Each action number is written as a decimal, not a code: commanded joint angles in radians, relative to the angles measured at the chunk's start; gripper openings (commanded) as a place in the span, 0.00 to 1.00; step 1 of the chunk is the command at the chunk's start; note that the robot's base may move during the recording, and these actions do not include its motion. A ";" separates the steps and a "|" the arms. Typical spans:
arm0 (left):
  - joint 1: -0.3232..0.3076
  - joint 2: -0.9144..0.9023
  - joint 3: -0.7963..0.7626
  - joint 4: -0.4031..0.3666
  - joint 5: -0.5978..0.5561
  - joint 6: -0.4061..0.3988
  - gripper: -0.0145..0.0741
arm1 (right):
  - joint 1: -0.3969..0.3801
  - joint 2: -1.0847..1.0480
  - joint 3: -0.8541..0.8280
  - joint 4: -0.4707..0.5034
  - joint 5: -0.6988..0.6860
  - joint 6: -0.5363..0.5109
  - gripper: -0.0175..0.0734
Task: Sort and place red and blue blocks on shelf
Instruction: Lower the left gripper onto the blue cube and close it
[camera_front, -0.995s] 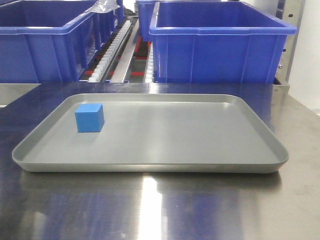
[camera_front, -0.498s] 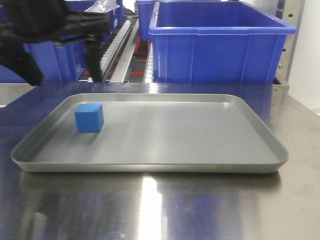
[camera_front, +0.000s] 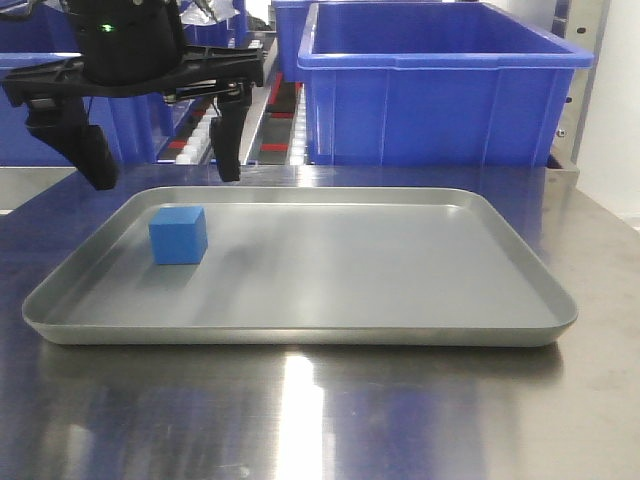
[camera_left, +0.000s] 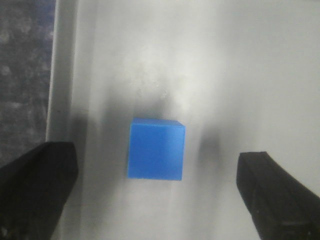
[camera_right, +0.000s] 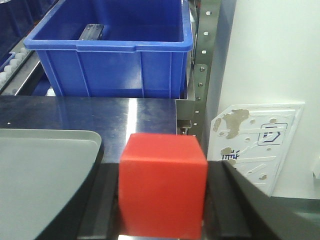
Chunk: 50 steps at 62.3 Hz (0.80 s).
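The blue block rests in the left part of a shallow grey tray. My left gripper hovers above it, open, its black fingers spread wider than the block. From the left wrist view the blue block lies between the two fingers, clear of both. The red block is clamped in my right gripper, off the tray's right edge. The shelf with its roller tracks stands behind the tray.
Large blue bins sit on the shelf rollers behind the tray, another at the left. A perforated steel upright and a white panel stand at the right. The tray lies on a steel tabletop.
My left arm has come into view from the upper left and moved over the blue block with its fingers open. The blue block has not moved.
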 joint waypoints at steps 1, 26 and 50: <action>-0.004 -0.034 -0.033 -0.003 -0.029 -0.003 0.94 | -0.004 0.005 -0.028 -0.015 -0.081 0.000 0.25; -0.002 0.046 -0.033 0.030 -0.029 -0.003 0.94 | -0.004 0.005 -0.028 -0.015 -0.081 0.000 0.25; 0.004 0.080 -0.033 0.006 -0.033 -0.005 0.85 | -0.004 0.005 -0.028 -0.015 -0.081 0.000 0.25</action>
